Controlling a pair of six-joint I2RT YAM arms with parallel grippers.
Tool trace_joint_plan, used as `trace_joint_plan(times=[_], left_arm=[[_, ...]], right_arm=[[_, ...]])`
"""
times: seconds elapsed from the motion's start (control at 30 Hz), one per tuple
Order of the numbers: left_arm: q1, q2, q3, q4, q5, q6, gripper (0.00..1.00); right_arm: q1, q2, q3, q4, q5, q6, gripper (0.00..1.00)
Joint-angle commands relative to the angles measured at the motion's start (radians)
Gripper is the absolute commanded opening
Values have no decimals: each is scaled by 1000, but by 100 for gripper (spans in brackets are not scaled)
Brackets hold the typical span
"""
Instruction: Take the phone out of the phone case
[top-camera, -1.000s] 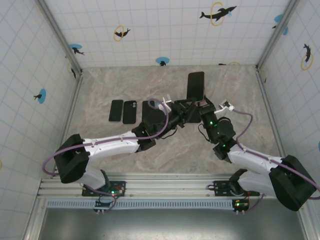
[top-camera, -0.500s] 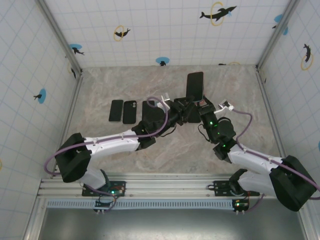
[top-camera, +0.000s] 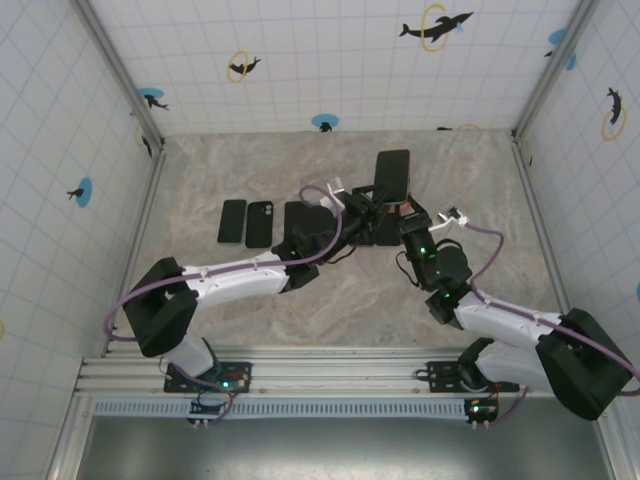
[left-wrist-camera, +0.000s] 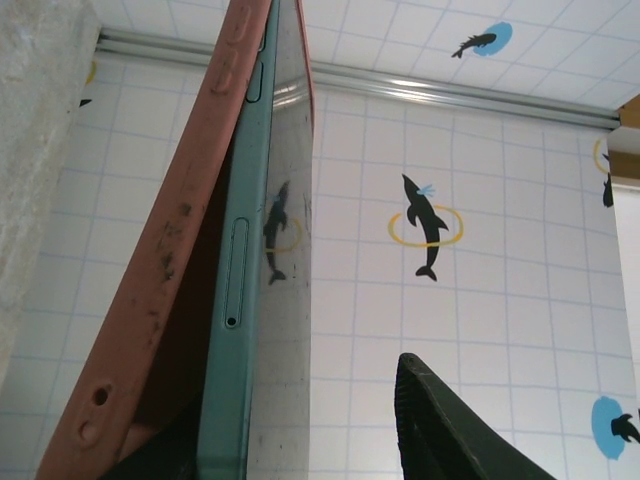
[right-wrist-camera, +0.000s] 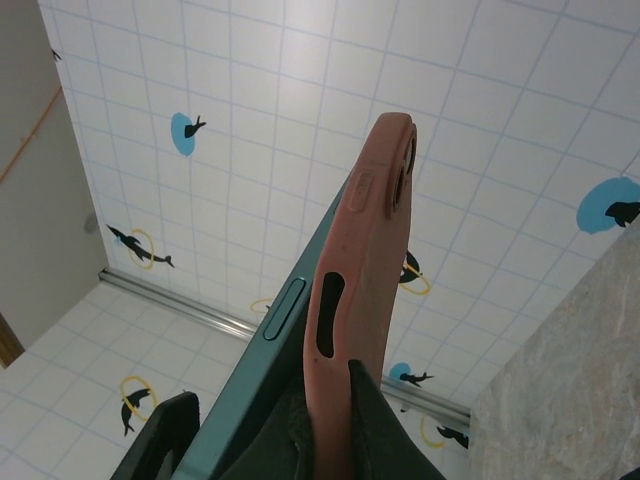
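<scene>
In the salmon case, the phone sits partly out.

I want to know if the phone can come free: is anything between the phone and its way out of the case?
Nothing visible besides the pink case itself: the teal phone has parted from it along one side, but the far end still sits in its rim.

Left arm, right arm inward; right fingers seemingly clamped, left fingers apart.
</scene>
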Motion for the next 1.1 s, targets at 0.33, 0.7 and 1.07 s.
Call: trace_joint_plan(times=[0.33,0.7,1.07], left_arm=[[7,58,70,78,-28,-43,19],[4,47,63,119,0,-34,5],[-41,-27,-5,103,21,-19,0]], right_arm=[[45,21,-1,190,11,-1,0],[55,4,-17,129,85,-21,0],[-47,-24,-24,-14,209,-131,0]])
